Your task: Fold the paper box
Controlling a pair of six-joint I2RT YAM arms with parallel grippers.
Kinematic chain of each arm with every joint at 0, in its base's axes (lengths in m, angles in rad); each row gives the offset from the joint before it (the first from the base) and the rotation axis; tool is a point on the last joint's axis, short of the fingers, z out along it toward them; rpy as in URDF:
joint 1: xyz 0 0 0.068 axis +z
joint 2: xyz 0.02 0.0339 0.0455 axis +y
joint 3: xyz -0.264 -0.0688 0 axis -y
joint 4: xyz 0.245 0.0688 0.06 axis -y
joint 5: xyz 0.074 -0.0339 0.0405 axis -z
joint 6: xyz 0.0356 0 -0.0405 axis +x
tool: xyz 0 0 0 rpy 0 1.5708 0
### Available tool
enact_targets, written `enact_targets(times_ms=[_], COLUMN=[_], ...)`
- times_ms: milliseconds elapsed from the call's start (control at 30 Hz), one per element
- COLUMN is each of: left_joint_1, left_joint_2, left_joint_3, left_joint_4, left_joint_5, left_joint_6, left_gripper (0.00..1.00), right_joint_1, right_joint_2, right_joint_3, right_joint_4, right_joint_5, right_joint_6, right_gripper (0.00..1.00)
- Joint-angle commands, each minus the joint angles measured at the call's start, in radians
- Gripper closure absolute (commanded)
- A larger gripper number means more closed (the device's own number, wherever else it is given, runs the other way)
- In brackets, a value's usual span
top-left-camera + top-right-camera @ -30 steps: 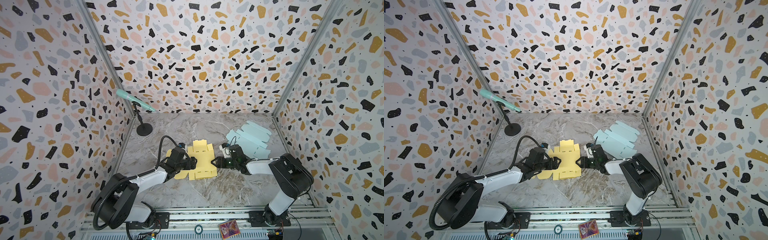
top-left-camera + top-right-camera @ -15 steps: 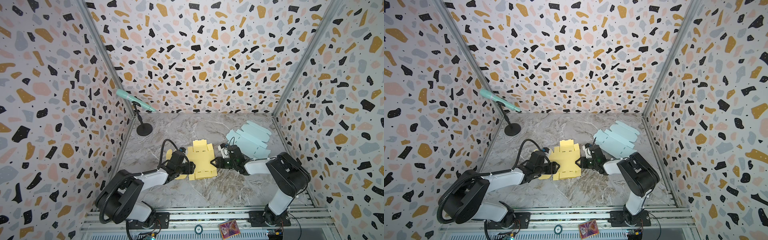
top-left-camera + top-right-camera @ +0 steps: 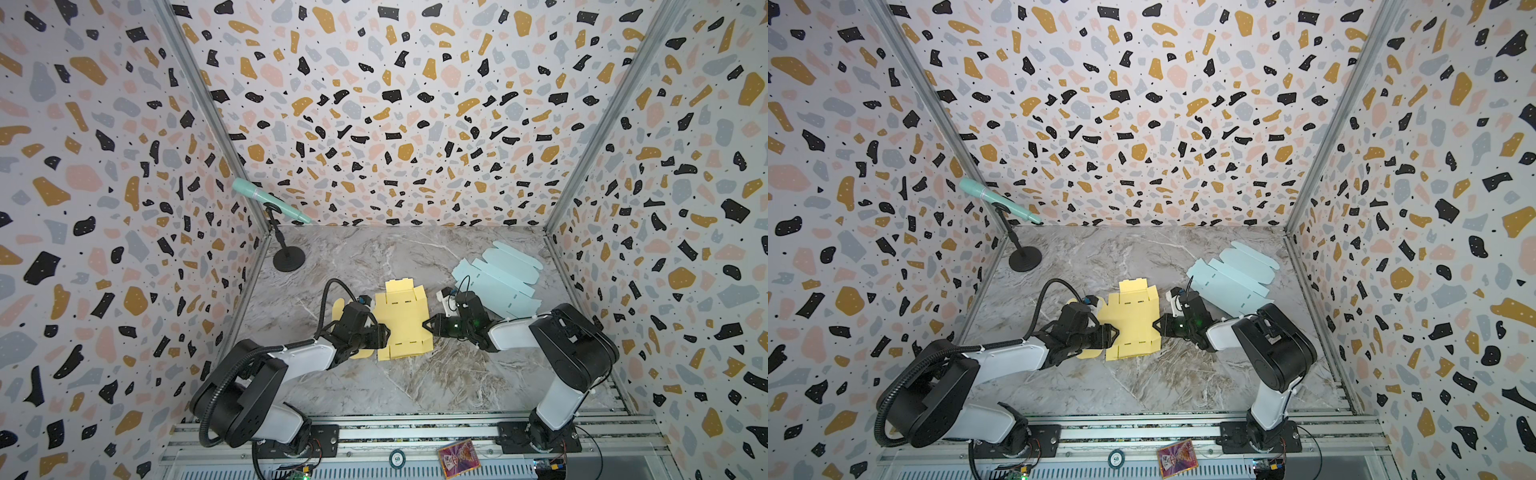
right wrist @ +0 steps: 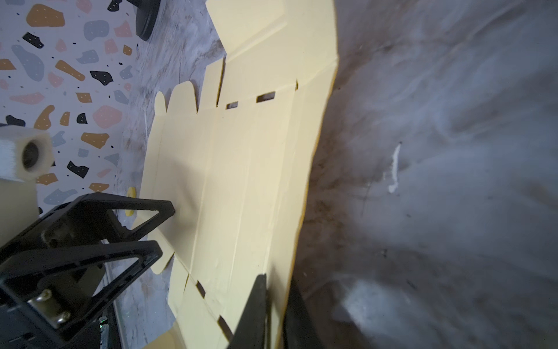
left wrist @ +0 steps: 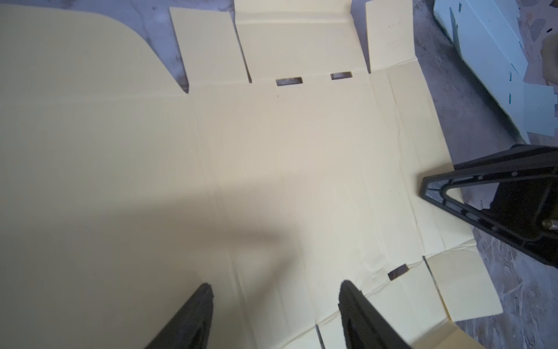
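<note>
1. Since a second ago, the right pincer (image 3: pixel 424 324) has drawn its jaws together on the right edge of the flat yellow die-cut paper box blank (image 3: pixel 405 328). The left pincer (image 3: pixel 386 334) has narrowed a little and shifted slightly toward the front and left.
2. The blank lies unfolded on the grey marble-patterned table (image 3: pixel 415 382), just in front of the middle, directly between the two pincers in both top views (image 3: pixel 1133 328).
3. In the right wrist view the right pincer (image 4: pixel 276 281) is clamped on the blank (image 4: pixel 241 181), one finger on each face. That edge seems to ride slightly above the table, with a dark shadow under it.
4. In the left wrist view the left pincer (image 5: pixel 274 290) has its jaws apart and nothing between them, both fingertips (image 5: pixel 205 293) over the yellow surface (image 5: pixel 271 151). Whether they press on it cannot be told.
5. Small rectangular slots and cut side flaps show along the blank's far and near edges. Its rounded flaps are partly hidden under the left arm.
6. Pale blue cardboard blanks (image 3: pixel 498 278) lie flat toward the back right of the table, just behind the right arm and apart from the yellow one.
7. At the back left corner, a teal microphone (image 3: pixel 270 203) sits tilted on a black round-based stand (image 3: pixel 289 259).
</note>
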Motion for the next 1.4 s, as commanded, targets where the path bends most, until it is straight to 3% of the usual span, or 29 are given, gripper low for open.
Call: enact_targets(times_ms=[0,233,333,500,667,800,1133,1367], left_joint_1=[0.004,0.005,0.004,0.004,0.005,0.006,0.006,0.002], left_joint_2=[-0.05,-0.171,-0.195,-0.186,-0.077,0.025,0.279,0.349], left_joint_3=[-0.013,0.021,0.043,0.106,0.231,0.333,0.562,0.6], left_joint_4=[0.0,-0.068,-0.083,-0.081,-0.063,-0.032,-0.002,0.02], left_joint_5=[0.011,0.015,0.04,0.069,0.087,0.083,0.084,0.079], left_joint_6=[-0.01,-0.01,-0.009,-0.013,-0.015,-0.032,-0.062,-0.08], left_gripper=[0.32,0.33,0.45,0.79,0.96,1.0,1.0,1.0], right_joint_1=[-0.004,-0.068,-0.085,-0.082,-0.076,-0.057,-0.015,0.011], right_joint_2=[-0.033,-0.129,-0.174,-0.201,-0.23,-0.246,-0.253,-0.267], right_joint_3=[-0.009,0.005,0.072,0.22,0.259,0.266,0.278,0.282], right_joint_4=[-0.012,-0.191,-0.383,-0.675,-0.764,-0.79,-0.773,-0.761], right_joint_5=[0.017,0.016,0.063,0.153,0.177,0.209,0.27,0.3], right_joint_6=[-0.009,-0.144,-0.287,-0.493,-0.574,-0.628,-0.695,-0.728], right_gripper=[0.89,0.94,0.95,0.98,1.0,1.0,1.0,1.0])
